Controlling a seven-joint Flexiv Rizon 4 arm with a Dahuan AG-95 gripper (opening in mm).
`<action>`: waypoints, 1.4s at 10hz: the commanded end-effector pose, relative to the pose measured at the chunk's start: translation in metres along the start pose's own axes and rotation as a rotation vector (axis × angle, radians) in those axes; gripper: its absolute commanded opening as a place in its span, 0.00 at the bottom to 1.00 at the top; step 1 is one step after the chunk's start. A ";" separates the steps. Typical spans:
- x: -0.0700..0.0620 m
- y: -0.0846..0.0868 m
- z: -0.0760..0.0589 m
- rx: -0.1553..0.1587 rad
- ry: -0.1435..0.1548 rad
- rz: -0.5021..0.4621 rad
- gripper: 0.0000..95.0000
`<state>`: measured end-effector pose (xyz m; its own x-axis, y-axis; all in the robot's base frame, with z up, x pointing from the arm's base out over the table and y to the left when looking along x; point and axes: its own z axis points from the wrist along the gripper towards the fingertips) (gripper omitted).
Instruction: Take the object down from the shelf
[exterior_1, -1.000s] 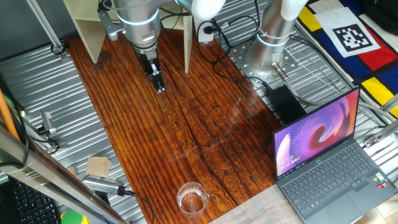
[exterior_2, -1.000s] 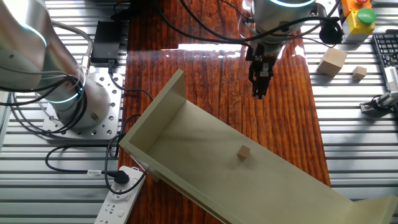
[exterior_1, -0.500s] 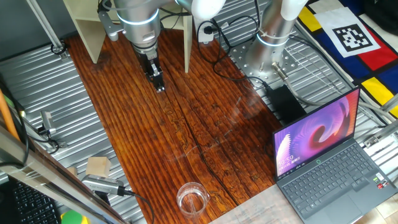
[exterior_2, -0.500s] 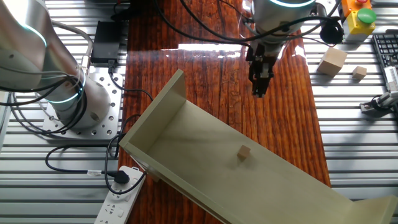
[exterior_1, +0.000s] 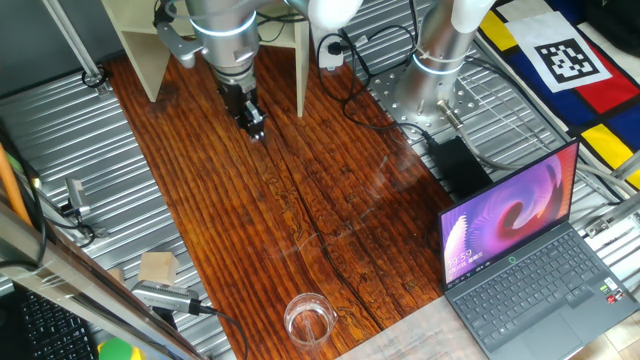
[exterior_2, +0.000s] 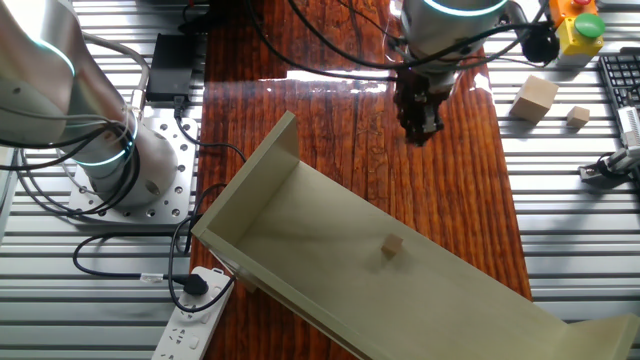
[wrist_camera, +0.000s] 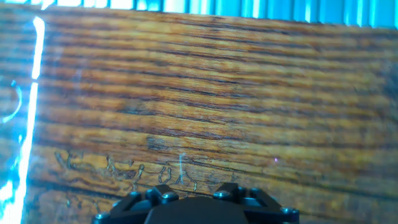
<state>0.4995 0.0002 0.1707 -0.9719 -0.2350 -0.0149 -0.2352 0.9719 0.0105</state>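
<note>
End effector (exterior_2: 421, 128): nothing is held; it is partly opened.
Object (exterior_2: 392, 245): seen on the shelf (exterior_2: 300, 215), well apart from the end effector.
Approach: descent should be centred over the object, the shelf panels avoided.

Object (exterior_2: 392, 244) resting on top board of shelf (exterior_2: 300, 210), alone. Gripper (exterior_2: 422, 135) above bare surface (exterior_2: 340, 110), beyond shelf edge, apart from both. Glass cup (exterior_1: 308, 318) at surface's near edge; laptop (exterior_1: 530, 260) to its right.

Arm lowered, gripper (exterior_2: 421, 128) pointing down, jaws partly open
</note>
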 end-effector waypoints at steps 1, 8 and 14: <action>-0.001 0.000 0.000 0.022 0.010 -0.079 0.00; 0.012 -0.058 -0.054 0.002 0.105 -0.360 0.00; 0.037 -0.111 -0.090 0.038 0.198 -0.529 0.00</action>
<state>0.4921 -0.1106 0.2566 -0.7155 -0.6775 0.1706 -0.6836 0.7293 0.0292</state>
